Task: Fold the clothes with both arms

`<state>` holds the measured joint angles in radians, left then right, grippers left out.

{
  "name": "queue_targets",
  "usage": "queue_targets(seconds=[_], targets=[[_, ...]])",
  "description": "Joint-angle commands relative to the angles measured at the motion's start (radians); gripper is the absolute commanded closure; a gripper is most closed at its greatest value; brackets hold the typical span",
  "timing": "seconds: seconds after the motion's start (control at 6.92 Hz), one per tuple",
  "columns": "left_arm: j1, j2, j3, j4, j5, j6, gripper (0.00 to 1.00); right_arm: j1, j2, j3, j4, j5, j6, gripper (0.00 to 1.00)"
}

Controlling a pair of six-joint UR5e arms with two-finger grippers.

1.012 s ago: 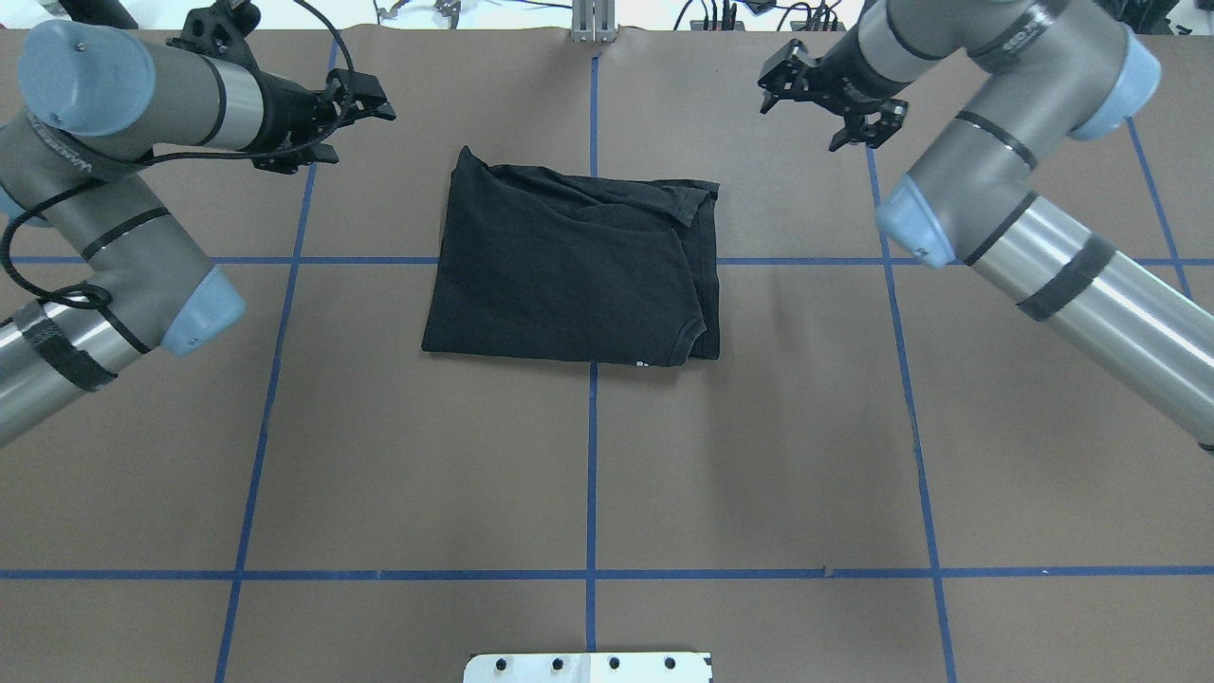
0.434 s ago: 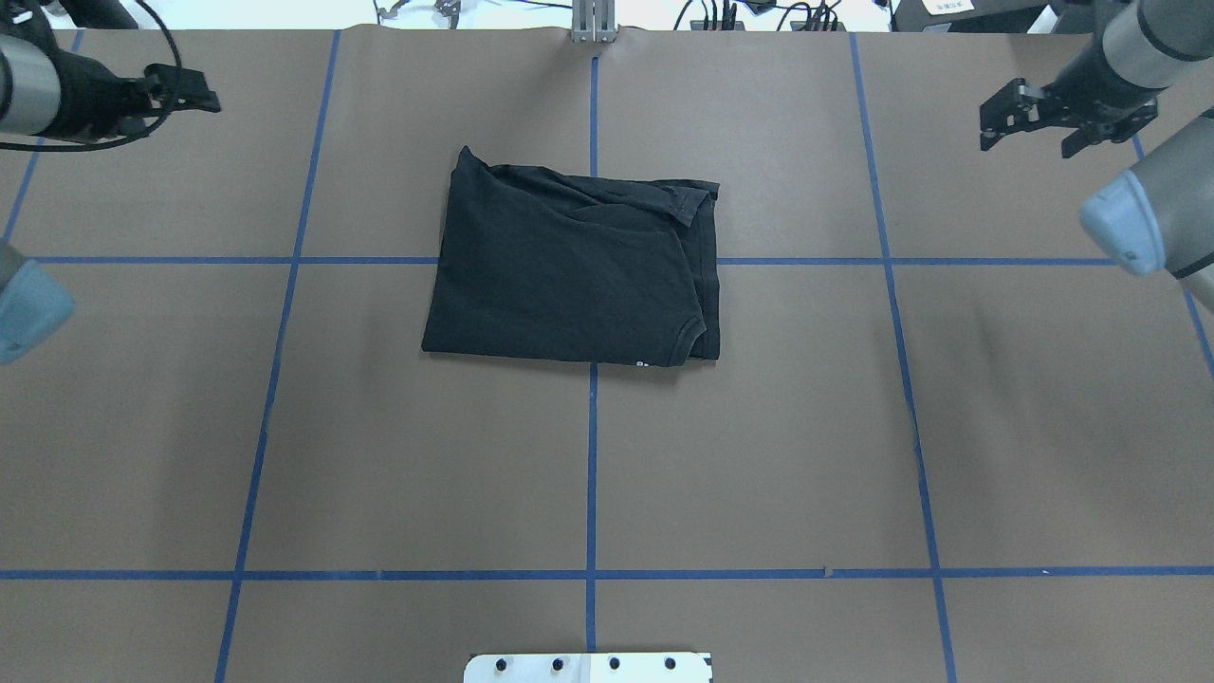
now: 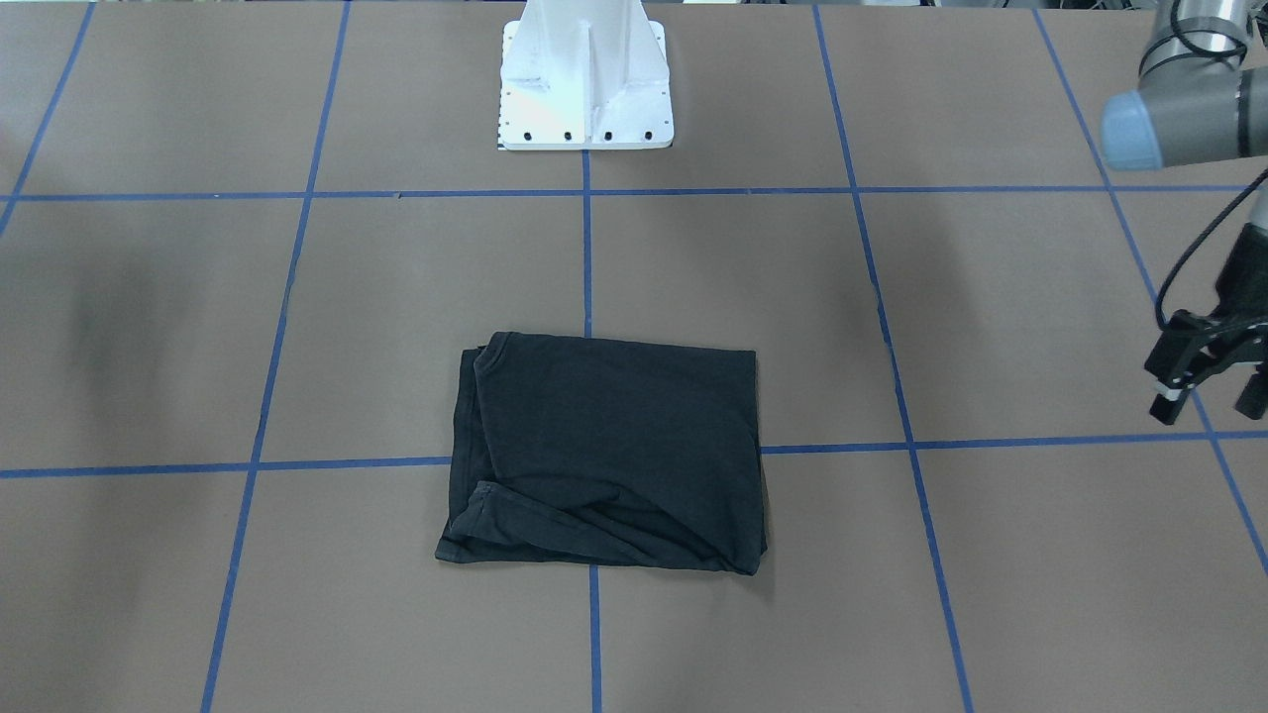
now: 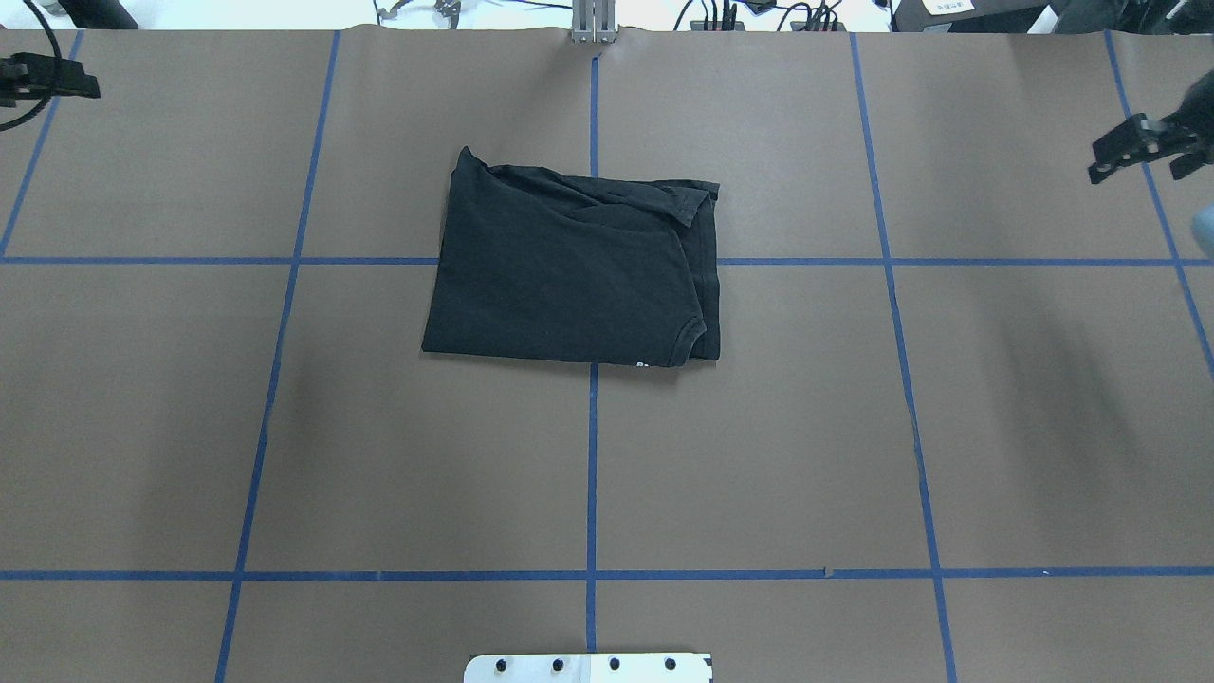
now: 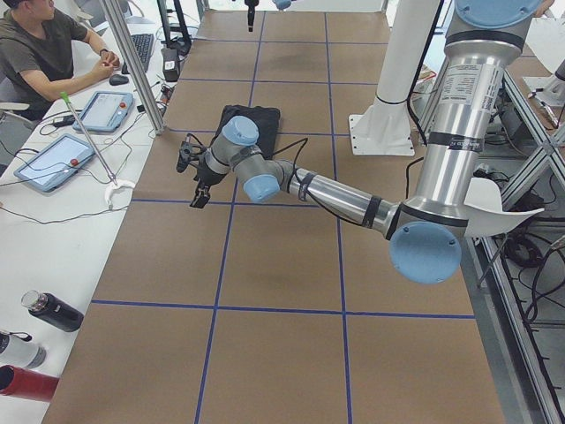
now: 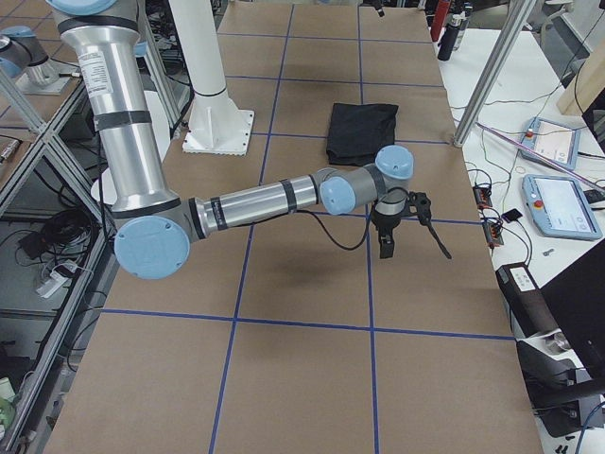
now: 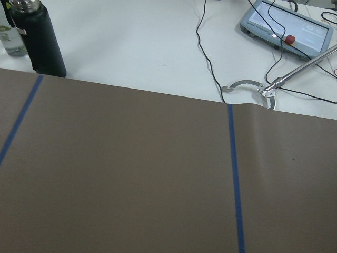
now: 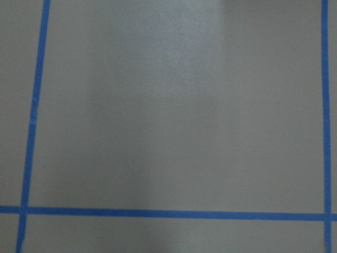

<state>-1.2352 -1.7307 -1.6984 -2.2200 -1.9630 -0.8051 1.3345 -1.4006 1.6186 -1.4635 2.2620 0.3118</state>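
The black T-shirt (image 4: 569,270) lies folded into a rough rectangle at the table's middle, plain side up, with a sliver of white print at its near hem. It also shows in the front view (image 3: 609,456). Neither gripper touches it. My left gripper (image 3: 1211,396) hangs open and empty far off to the shirt's left, over the table's left end (image 5: 196,177). My right gripper (image 4: 1138,166) stands open and empty near the right edge, well away from the shirt (image 6: 413,244). The right wrist view shows only bare brown table and blue tape; the left one also shows the white desk beyond.
The white pedestal base (image 3: 584,79) stands at the robot's side of the table. Blue tape lines (image 4: 591,474) grid the brown surface. Beyond the far edge a white desk holds a black bottle (image 7: 39,39) and control tablets (image 5: 110,110), with a seated person (image 5: 44,49) there.
Both arms have swung outward from beside the shirt's far corners to the table's left and right edges. The grippers stay open. The shirt has not moved.
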Motion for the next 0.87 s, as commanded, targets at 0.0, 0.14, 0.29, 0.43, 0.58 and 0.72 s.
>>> queue_targets(seconds=[0.0, 0.14, 0.29, 0.43, 0.58, 0.72], targets=[[-0.056, 0.023, 0.023, -0.007, -0.036, 0.227, 0.00, 0.101, -0.110, -0.003, 0.014, 0.039, -0.172, 0.00], [-0.059, 0.033, 0.026, -0.012, -0.037, 0.274, 0.00, 0.109, -0.124, -0.012, 0.028, 0.034, -0.172, 0.00], [-0.061, 0.098, 0.029, -0.047, -0.034, 0.277, 0.00, 0.110, -0.130, -0.017, 0.029, 0.031, -0.169, 0.00], [-0.061, 0.130, 0.048, -0.093, -0.030, 0.277, 0.00, 0.142, -0.155, -0.005, 0.029, 0.037, -0.177, 0.00], [-0.061, 0.122, 0.092, -0.101, -0.030, 0.274, 0.00, 0.187, -0.184, 0.024, 0.031, 0.050, -0.180, 0.00], [-0.066, 0.129, 0.100, -0.061, -0.033, 0.277, 0.00, 0.222, -0.223, 0.065, 0.028, 0.051, -0.181, 0.00]])
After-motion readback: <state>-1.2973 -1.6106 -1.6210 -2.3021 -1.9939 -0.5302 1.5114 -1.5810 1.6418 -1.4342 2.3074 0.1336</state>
